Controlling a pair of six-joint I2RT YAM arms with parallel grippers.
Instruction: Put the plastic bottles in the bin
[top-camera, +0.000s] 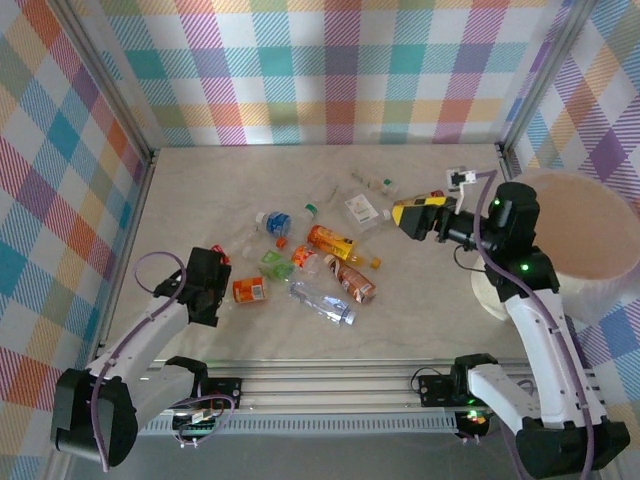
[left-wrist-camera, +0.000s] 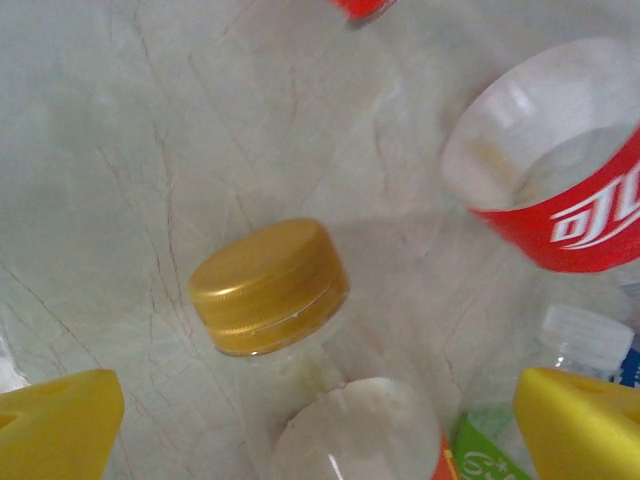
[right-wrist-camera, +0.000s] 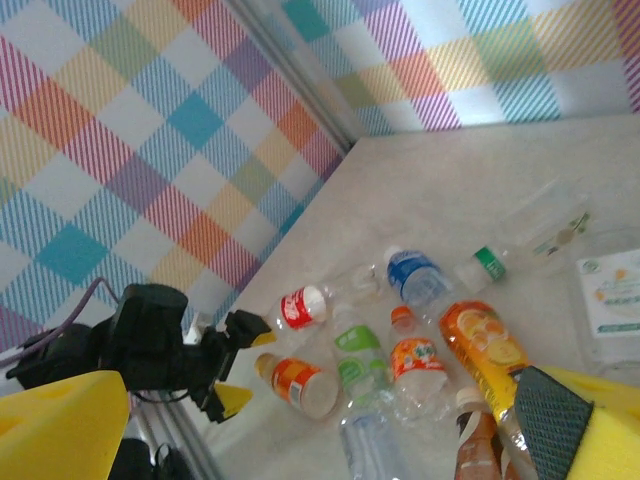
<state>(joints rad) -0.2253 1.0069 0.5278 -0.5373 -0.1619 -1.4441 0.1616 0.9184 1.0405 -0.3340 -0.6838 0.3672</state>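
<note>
Small crushed clear plastic bottles (top-camera: 330, 241) lay scattered on the pale table (top-camera: 200, 200), outside the large round translucent white bin (top-camera: 600, 290) at right. The left gripper (left-wrist-camera: 320, 425) spread wide over a gold-capped bottle (left-wrist-camera: 268, 285); the right gripper (right-wrist-camera: 320, 430) gaped wide, empty.

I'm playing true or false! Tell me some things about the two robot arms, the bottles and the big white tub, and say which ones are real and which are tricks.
1. The left gripper is open, close to a clear plastic bottle with a gold cap. True.
2. The right gripper is squeezing a bottle. False: it is open and holds nothing.
3. All the bottles are inside the large round white plastic bin. False: the small clear plastic bottles lie scattered on the pale table.
4. The bin stands on the robot's right side. True.
</note>
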